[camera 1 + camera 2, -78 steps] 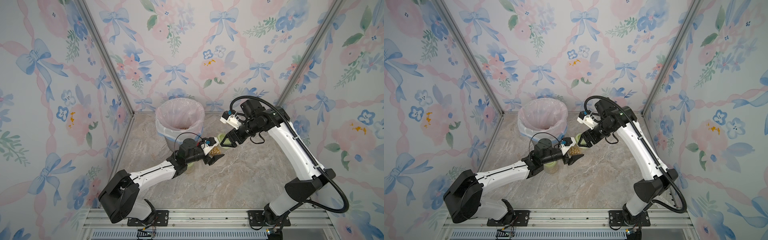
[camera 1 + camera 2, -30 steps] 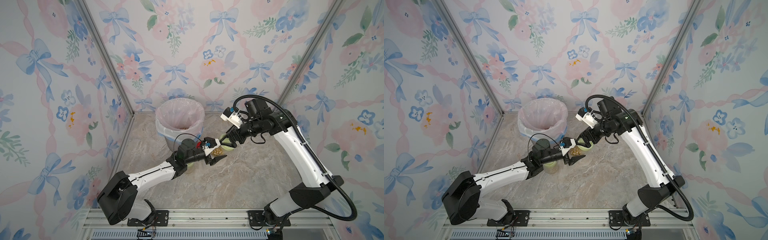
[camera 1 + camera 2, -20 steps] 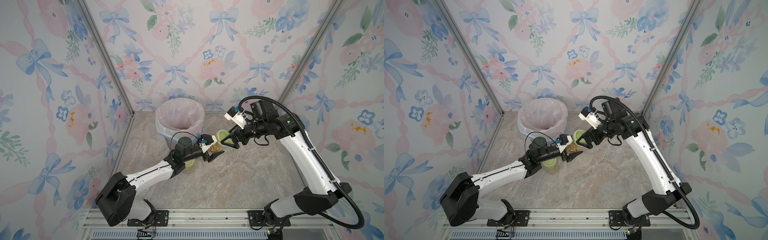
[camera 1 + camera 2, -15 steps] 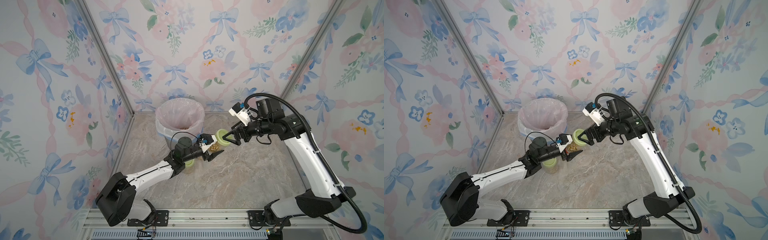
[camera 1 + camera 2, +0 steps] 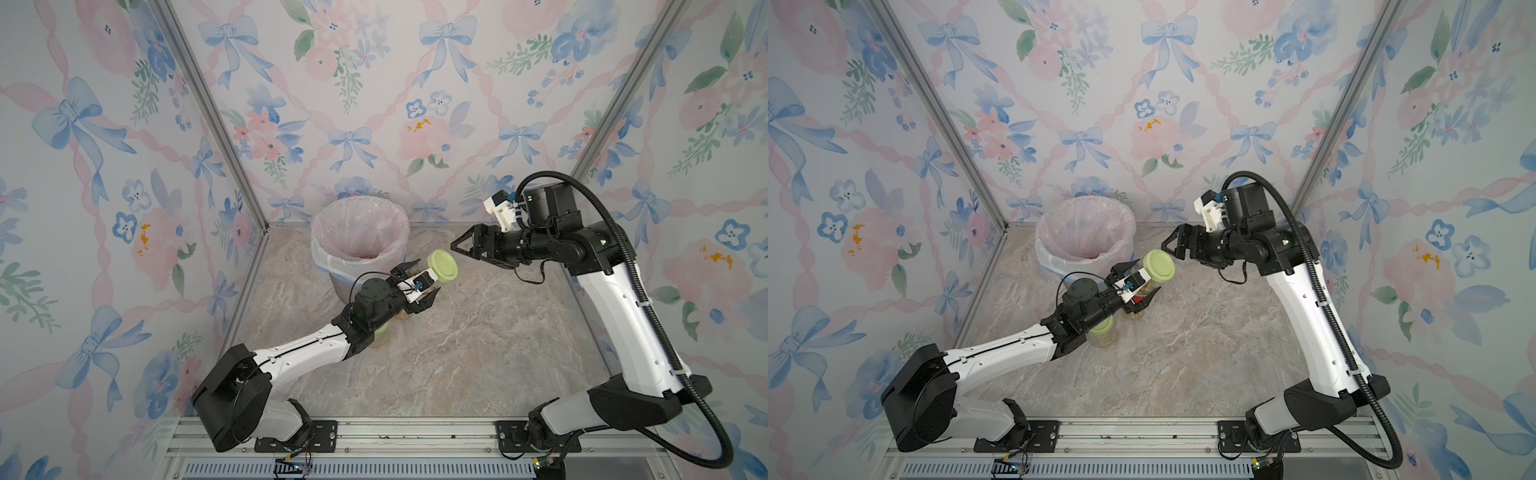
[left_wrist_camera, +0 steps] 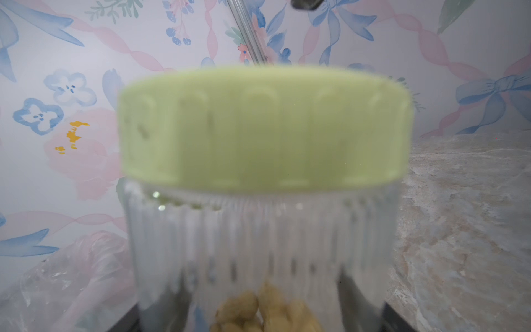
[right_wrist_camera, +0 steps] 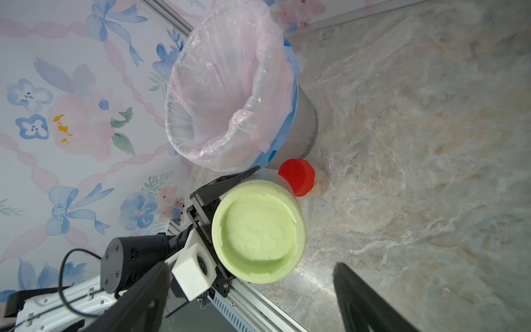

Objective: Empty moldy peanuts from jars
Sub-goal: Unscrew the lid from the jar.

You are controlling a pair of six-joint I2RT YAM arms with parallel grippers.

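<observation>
Clamping a tilted green-lidded jar point(image 5: 444, 264) holding moldy peanuts point(image 6: 267, 310), left gripper point(image 5: 427, 277), right gripper point(image 5: 455, 246) at its three o'clock, jaws spread, empty, lined bin point(image 5: 357, 216) at ten o'clock.

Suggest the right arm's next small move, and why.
Probably ease the right pincer forward onto the lid and close on its rim to unscrew. Its jaws stand open, just short of the lid and facing it; the lid is on the jar, which the left pincer holds tilted, peanuts inside.
</observation>
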